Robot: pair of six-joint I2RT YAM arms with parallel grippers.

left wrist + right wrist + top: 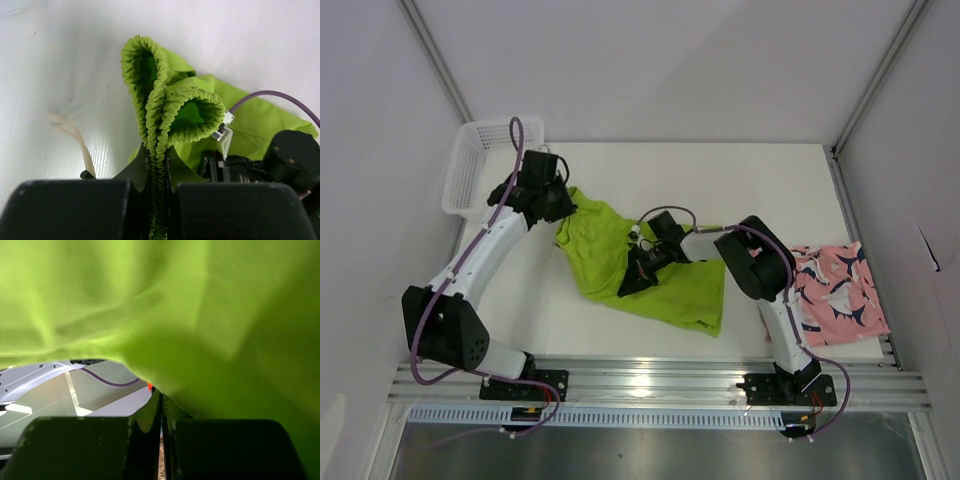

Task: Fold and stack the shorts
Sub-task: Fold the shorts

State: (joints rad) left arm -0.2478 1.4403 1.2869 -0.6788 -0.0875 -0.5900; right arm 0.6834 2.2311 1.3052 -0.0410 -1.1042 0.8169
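pinching crumpled lime shorts [692, 290]: left gripper [157, 167] @ ruffled waistband [159, 100], right gripper [161, 407] mid-fabric.

From above, the fingertips of the right gripper [638, 274] were lost in a fold of the green shorts [675, 290]. The left gripper [558, 208], at the cloth's 10 o'clock corner, was covered by its own wrist, so neither grip could be read from there. The right arm [760, 265] hid the 9 o'clock edge of the pink shorts [840, 295]. In the right wrist view, blurred green cloth filled nearly everything, with only a small gap at 8 o'clock showing past it. In the left wrist view the pinched waistband [165, 100] ran off the bottom edge. The right gripper was cut off at 4 o'clock, and a pale cord [80, 142] at 9 o'clock was too blurred to say what it belonged to.
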